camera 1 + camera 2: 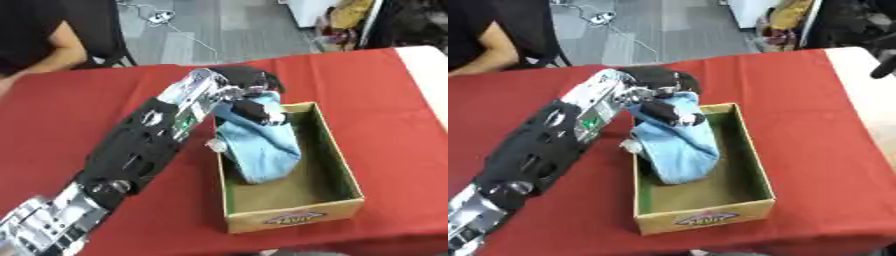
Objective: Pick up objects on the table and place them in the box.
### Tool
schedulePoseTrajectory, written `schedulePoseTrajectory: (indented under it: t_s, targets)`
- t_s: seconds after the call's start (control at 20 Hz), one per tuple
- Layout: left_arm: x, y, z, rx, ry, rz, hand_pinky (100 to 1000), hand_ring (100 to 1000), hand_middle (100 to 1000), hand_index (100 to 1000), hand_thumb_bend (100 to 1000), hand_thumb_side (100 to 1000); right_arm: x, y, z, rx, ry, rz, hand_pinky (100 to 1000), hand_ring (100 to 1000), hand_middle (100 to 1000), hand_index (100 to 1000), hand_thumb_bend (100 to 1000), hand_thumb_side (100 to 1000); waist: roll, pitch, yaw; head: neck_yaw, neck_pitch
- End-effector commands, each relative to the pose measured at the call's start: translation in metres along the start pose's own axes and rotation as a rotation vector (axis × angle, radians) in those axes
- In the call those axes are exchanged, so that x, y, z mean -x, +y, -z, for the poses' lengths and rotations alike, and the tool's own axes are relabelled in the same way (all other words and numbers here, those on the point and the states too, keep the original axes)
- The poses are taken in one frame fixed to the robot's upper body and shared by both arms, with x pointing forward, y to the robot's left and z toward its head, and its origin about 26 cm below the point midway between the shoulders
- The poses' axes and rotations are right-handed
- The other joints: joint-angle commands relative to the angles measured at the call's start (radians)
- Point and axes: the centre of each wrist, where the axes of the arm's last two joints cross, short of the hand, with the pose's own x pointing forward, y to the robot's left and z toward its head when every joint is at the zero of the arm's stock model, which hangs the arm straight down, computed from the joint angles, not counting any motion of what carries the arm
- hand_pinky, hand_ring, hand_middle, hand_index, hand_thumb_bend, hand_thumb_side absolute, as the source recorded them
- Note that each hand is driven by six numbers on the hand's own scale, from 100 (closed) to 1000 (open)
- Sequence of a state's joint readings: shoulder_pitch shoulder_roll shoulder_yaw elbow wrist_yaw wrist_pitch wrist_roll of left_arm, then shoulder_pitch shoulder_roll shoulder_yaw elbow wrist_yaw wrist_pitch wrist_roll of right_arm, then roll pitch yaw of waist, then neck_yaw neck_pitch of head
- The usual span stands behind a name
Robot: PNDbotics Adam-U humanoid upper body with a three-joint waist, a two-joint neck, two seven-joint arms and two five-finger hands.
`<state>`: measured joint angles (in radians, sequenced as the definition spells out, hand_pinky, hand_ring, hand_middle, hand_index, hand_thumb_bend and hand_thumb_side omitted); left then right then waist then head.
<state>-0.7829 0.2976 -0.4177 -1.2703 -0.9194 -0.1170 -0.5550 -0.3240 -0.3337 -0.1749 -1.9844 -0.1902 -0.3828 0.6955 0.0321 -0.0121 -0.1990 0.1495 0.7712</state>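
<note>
A light blue cloth [259,142] rests in the cardboard box, let go by my left hand [249,95]. The hand's fingers are open at the cloth's upper end, above the box's far left corner. The cloth's lower part drapes inside the box against its left wall and reaches the floor of the box. A small pale bit [215,145] sticks out at the box's left rim beside the cloth. My left arm stretches in from the lower left across the red table [79,115]. My right hand shows in neither view.
The red cloth covers the table, with a pale strip [429,70] at the far right edge. A person sits at the far left corner [44,35], off the work. The box carries a label [293,218] on its near wall.
</note>
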Motion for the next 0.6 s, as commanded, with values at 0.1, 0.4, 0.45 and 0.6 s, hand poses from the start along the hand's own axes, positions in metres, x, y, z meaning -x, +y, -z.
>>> schedulePoseTrajectory:
  t_s: [0.1, 0.4, 0.45, 0.6]
  targets:
    - [0.009, 0.019, -0.013, -0.147, 0.031, 0.005, 832, 921, 1000, 1000, 288, 1000, -0.005, -0.005, 0.004, -0.01, -0.017, -0.024, 579, 777, 812, 965, 100, 674, -0.003, -0.011, 0.003, -0.002, -0.001]
    - [0.015, 0.023, -0.034, -0.834, 0.094, -0.193, 747, 877, 1000, 1000, 100, 1000, -0.005, -0.006, 0.004, 0.002, -0.018, -0.031, 590, 784, 819, 967, 100, 674, -0.004, -0.009, 0.005, -0.009, -0.001]
    - [0.017, 0.018, -0.038, -0.898, 0.099, -0.218, 752, 879, 1000, 1000, 100, 1000, -0.005, -0.006, 0.004, 0.006, -0.019, -0.033, 594, 788, 822, 968, 100, 674, -0.003, -0.008, 0.005, -0.01, -0.001]
    - [0.033, 0.005, -0.068, -1.047, 0.15, -0.253, 748, 883, 1000, 1000, 100, 1000, -0.006, -0.007, 0.004, 0.026, -0.022, -0.04, 618, 803, 831, 971, 100, 668, -0.002, -0.006, 0.004, -0.027, -0.001]
